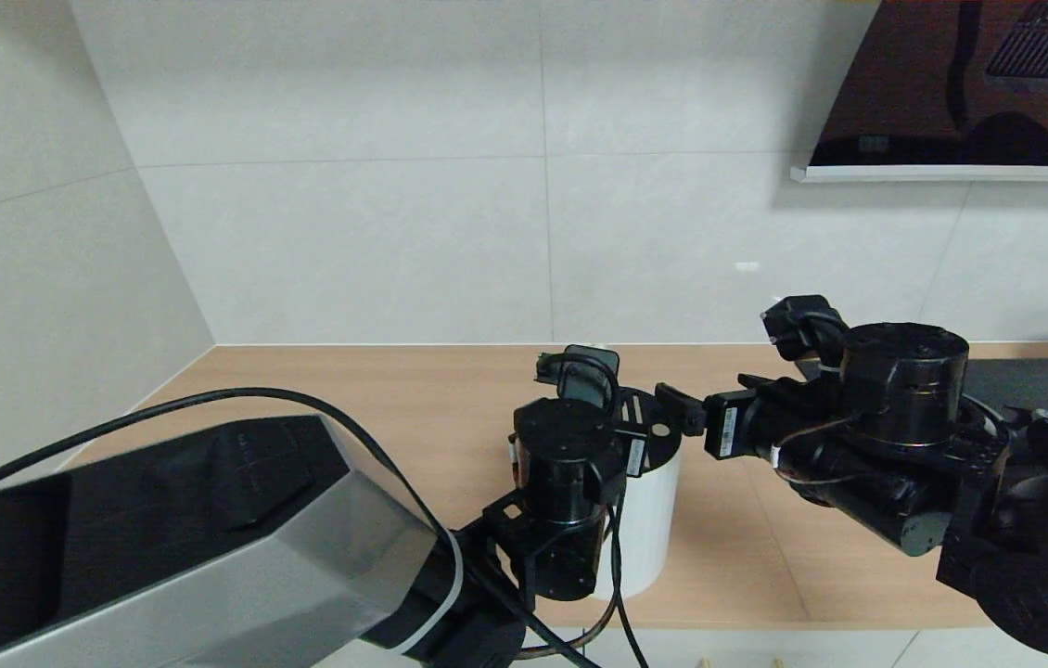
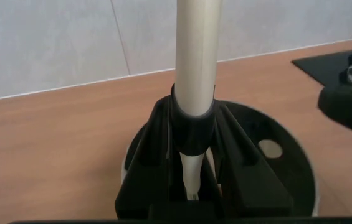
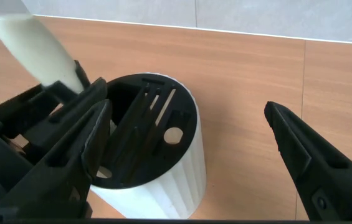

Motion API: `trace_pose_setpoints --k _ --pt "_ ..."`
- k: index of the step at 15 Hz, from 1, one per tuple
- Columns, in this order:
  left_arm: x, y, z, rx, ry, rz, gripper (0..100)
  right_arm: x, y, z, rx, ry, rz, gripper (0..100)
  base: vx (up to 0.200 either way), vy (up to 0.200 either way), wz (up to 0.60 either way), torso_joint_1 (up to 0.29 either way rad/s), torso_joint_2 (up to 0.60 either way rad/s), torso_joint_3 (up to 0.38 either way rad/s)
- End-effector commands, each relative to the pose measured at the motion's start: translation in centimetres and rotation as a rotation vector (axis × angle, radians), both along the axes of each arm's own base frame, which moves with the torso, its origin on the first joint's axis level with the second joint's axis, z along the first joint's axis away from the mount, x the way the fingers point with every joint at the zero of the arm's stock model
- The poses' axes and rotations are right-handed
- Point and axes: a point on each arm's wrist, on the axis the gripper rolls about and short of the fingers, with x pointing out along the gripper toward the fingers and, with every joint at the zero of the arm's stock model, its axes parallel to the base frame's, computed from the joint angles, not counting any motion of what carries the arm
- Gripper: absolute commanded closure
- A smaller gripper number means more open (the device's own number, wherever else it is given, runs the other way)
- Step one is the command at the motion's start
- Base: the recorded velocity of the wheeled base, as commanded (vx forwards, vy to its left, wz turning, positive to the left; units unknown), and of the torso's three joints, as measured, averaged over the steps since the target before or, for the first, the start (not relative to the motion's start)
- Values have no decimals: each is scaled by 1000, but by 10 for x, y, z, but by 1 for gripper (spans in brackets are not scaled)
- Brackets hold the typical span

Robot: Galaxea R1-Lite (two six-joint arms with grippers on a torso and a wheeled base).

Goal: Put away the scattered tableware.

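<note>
Left gripper (image 2: 194,171) clamps a cream-handled utensil (image 2: 194,56) upright over the white slotted holder (image 1: 649,520) on the wooden counter (image 1: 348,390), lower end at the holder's black top; right gripper (image 3: 185,109) gapes wide just beside the holder.

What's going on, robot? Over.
Left gripper shut on utensil, over the holder. Right gripper open, beside holder. Nothing blocking the slots.
</note>
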Motion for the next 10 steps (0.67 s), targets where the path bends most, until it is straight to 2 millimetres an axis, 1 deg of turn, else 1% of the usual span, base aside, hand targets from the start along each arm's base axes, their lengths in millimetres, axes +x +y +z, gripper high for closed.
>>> trace_pose_setpoints --k 1,9,10 --pt "0 0 -1 1 1 0 100 0 0 0 0 1 1 0 0 0 0 0 0 0" --pt "-1 0 0 0 0 0 100 0 0 -1 -2 3 0 0 0 0 0 0 0 0" --pt "0 0 -1 1 1 0 0 0 0 -1 -2 3 0 0 0 0 0 0 0 0"
